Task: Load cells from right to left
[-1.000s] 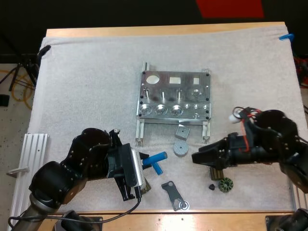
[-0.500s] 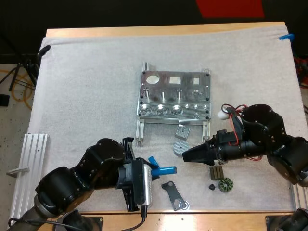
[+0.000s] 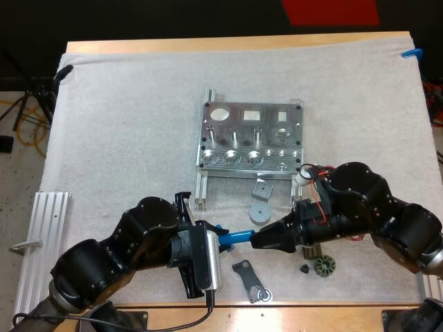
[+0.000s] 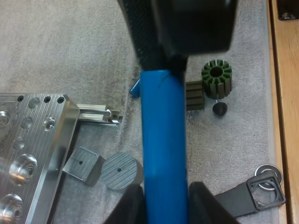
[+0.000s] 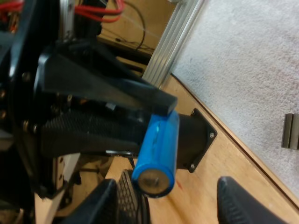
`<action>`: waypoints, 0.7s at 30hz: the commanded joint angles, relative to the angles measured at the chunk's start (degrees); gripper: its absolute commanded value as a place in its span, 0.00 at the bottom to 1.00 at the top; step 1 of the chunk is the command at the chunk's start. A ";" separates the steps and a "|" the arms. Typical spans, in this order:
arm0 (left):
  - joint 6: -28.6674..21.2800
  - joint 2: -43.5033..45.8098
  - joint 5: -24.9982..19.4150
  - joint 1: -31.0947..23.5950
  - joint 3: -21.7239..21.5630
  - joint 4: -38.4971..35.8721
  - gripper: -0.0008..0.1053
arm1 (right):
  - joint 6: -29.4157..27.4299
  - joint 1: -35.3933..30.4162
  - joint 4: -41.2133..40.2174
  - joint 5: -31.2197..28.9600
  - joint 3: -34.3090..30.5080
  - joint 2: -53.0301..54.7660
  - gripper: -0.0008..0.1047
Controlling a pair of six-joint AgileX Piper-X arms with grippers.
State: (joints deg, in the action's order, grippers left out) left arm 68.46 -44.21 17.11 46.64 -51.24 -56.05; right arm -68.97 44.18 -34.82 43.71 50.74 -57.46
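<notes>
The metal fixture [image 3: 250,137] lies at mid-mat, its corner also beside my left fingers [image 4: 35,140]. My left gripper [image 3: 216,242] is shut on a blue cylinder [image 3: 234,238], held level and pointing right; its own fingers [image 4: 133,205] press the cylinder [image 4: 163,140] from both sides. My right gripper [image 3: 256,240] is at the cylinder's free end. Its fingers [image 5: 105,200] stand apart, open, with the cylinder's end [image 5: 154,179] between them and nearer one finger. A bit of a second blue piece [image 3: 220,229] shows by the left gripper.
Below the fixture lie a grey square block [image 3: 261,188] and a ribbed grey disc [image 3: 259,213]. A black bracket [image 3: 250,280], a small dark knob [image 3: 304,268] and a green rotor [image 3: 324,265] lie near the front edge. An aluminium rail [image 3: 31,242] lies at the left.
My right gripper has moved left, from near the green rotor to the free end of the blue cylinder. My left gripper shifted the cylinder a little sideways and still holds it level.
</notes>
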 commanded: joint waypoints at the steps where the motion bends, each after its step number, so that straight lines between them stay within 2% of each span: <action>1: 0.71 0.31 -0.64 0.22 -0.41 1.04 0.11 | 0.63 0.11 0.87 -0.24 0.63 -0.03 0.45; 21: 0.71 0.31 -0.64 0.22 -0.41 1.04 0.11 | 3.56 0.11 1.63 -1.03 0.63 -0.71 0.45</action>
State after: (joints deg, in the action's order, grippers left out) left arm 68.46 -44.21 17.03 46.64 -51.24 -56.05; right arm -65.34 44.18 -33.47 42.20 50.74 -57.94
